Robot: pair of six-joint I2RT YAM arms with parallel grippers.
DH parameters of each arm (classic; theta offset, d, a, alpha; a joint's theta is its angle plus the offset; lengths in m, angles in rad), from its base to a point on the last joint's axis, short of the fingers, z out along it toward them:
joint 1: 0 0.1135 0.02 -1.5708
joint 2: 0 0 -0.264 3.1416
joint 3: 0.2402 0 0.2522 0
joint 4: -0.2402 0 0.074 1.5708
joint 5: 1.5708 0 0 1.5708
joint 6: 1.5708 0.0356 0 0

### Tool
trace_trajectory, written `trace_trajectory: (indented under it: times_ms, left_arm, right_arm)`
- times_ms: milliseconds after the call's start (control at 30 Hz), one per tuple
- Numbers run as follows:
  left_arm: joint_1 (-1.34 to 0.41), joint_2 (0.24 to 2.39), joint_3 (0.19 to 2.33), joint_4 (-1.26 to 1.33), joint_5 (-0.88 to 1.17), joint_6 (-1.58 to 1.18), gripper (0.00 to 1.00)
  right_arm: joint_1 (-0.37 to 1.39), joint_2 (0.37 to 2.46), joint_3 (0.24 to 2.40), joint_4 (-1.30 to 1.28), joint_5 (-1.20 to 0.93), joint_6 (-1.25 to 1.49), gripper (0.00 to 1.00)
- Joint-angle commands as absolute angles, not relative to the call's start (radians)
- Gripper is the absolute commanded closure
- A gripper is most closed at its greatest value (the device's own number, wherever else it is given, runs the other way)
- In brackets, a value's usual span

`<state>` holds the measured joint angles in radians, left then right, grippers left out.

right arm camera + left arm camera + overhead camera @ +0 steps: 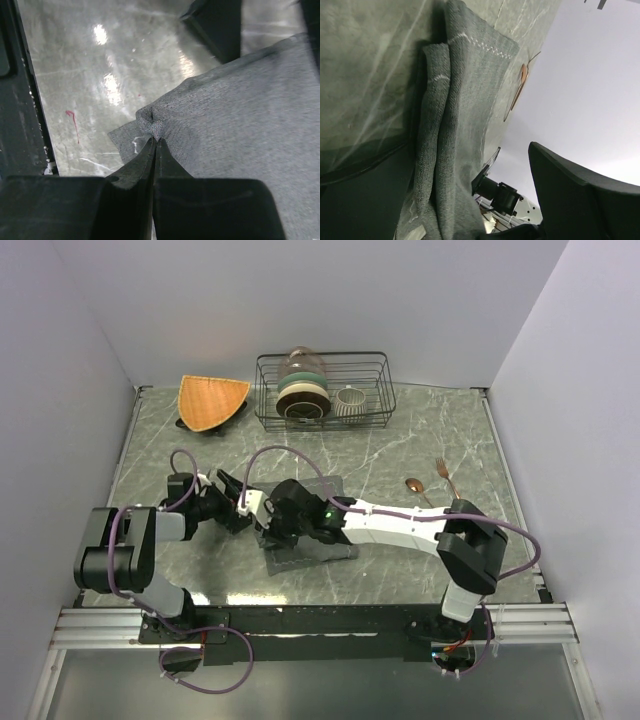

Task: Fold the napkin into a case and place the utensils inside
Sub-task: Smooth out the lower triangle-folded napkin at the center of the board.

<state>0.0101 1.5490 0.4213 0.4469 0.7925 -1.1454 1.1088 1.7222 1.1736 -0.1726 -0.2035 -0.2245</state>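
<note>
The dark grey napkin (318,540) lies partly folded on the marble table, in front of the arms. My right gripper (272,528) is shut on a puckered fold at the cloth's left edge; in the right wrist view its jaws (156,140) pinch the napkin (240,110). My left gripper (232,498) stands open just left of that edge. In the left wrist view the layered napkin (465,100) runs between its spread fingers (585,200). Two copper utensils, a spoon (417,490) and a fork (446,478), lie to the right, also visible as the utensils (520,90).
A black wire rack (322,390) with stacked bowls and a ribbed cup stands at the back. An orange woven fan-shaped mat (210,400) lies to its left. White walls close in the table on three sides.
</note>
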Motion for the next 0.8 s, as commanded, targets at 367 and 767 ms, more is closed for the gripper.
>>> trace_trajectory:
  times_ms: [367, 767]
  left_arm:
    - [-0.094, 1.560, 0.498, 0.376, 0.730, -1.135, 0.01]
    - [-0.135, 1.661, 0.658, 0.054, 0.494, -1.008, 0.01]
  right_arm:
    - [1.104, 1.631, 1.212, -0.127, -0.213, -0.204, 1.00]
    - [1.106, 1.628, 1.180, -0.132, -0.239, -0.209, 1.00]
